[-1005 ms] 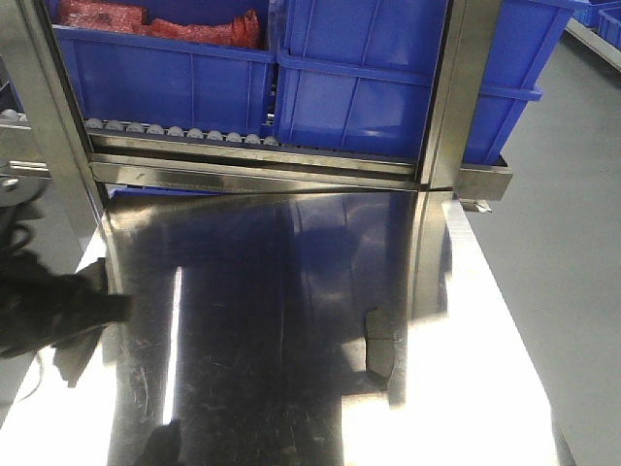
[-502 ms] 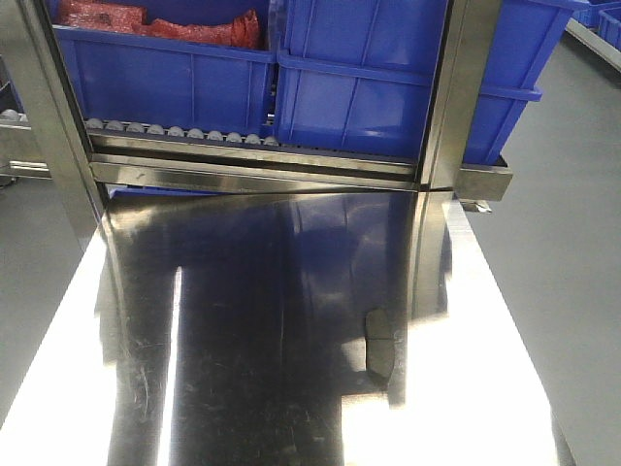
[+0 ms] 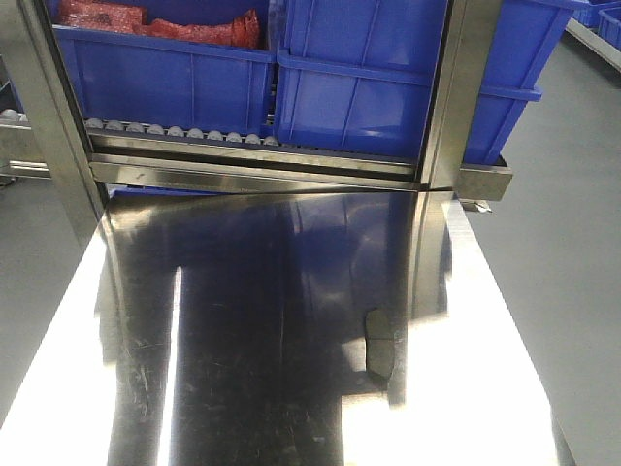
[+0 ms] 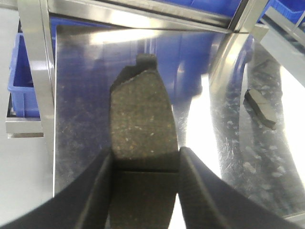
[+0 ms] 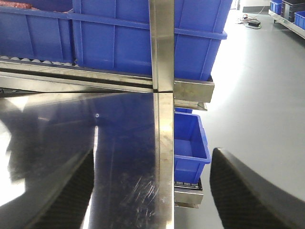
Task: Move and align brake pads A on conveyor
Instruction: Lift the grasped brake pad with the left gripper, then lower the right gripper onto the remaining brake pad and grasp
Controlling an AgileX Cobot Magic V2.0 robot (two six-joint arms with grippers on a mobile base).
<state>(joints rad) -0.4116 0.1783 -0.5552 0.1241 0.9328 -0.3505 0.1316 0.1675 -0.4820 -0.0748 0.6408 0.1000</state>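
Left wrist: left gripper [image 4: 145, 160] clamps brake pad [image 4: 140, 114]

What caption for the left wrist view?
Left tool grips a brake pad over the steel tabletop; a second pad lies at right.

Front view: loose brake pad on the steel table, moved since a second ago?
No. The brake pad stays put on the steel tabletop, same offset from the upright post.

Your front camera is looking down the steel tabletop [image 3: 243, 369] toward the blue bins [image 3: 359, 87]; both wrist cameras are facing likewise, closer, the left sharing the loose brake pad [image 3: 378, 342].
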